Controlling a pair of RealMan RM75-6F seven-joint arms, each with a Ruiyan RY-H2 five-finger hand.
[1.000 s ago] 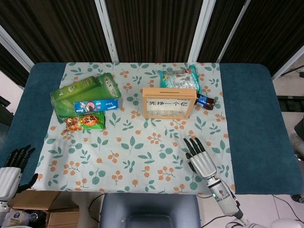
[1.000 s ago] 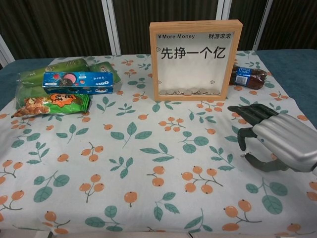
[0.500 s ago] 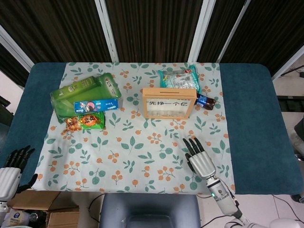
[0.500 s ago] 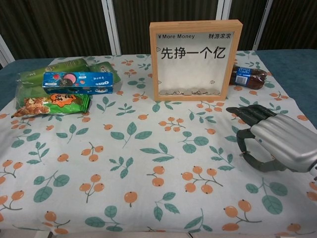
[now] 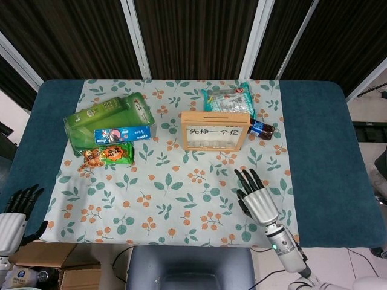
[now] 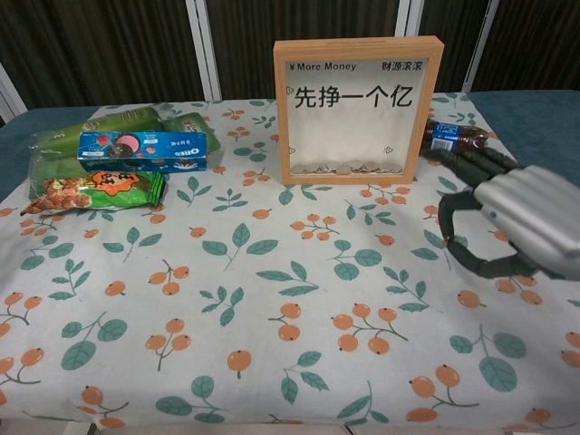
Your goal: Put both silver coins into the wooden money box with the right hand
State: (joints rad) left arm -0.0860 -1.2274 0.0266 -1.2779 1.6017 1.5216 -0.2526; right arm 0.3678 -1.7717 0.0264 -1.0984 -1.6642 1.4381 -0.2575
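Chest view: wooden money box (image 6: 359, 109) stands upright on the patterned cloth (image 6: 272, 299) mid-tabletop, window facing the robot; a thin row of coins (image 6: 349, 168) lies at its bottom. No loose silver coins visible anywhere, so one is prob. still in the right hand's pinch. Right robot hand (image 6: 507, 217) hovers w/ thumb and index finger pinched together, prob. holding a coin, just right of the box, in front of a small bottle (image 6: 449, 138). Left robot hand (image 5: 15, 211) hangs off the tabletop's edge, fingers apart, idle. Snack packs (image 6: 118, 154) sit well left.

Oreo box (image 6: 142, 151), green packets (image 5: 106, 115), cola bottle (image 6: 450, 137)
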